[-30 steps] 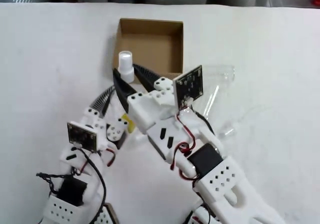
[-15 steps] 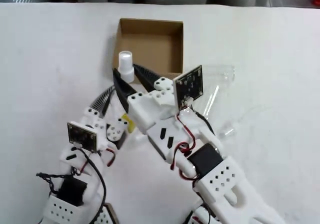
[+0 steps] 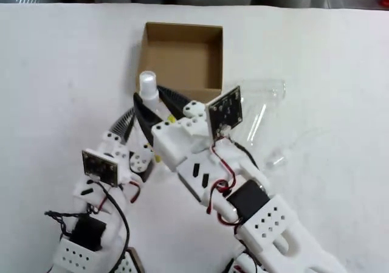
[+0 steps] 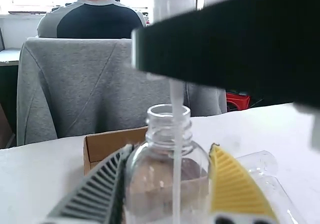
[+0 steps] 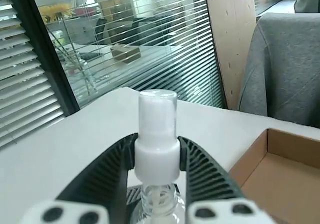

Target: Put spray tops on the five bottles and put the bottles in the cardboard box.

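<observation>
In the left wrist view a clear bottle [image 4: 167,176] stands upright, and my left gripper [image 4: 171,151] is shut on it with its grey finger [image 4: 95,194] and yellow finger [image 4: 232,184]. My right gripper [image 5: 156,144] is shut on a white spray top [image 5: 157,129] just above the bottle neck [image 5: 160,204]. The top's thin tube [image 4: 176,134] reaches down through the neck into the bottle. In the high view the spray top [image 3: 148,83] sits in my right gripper [image 3: 149,98] just in front of the cardboard box [image 3: 182,36], which looks empty.
More clear bottles [image 3: 267,95] lie on the white table right of the box, beside my right arm [image 3: 243,200]. My left arm [image 3: 100,169] rises from the near left corner. A grey chair back [image 4: 90,84] stands beyond the table's far edge.
My right gripper has carried the spray top down and toward the near side, bringing it over the bottle in my left gripper. The left arm has stayed put.
</observation>
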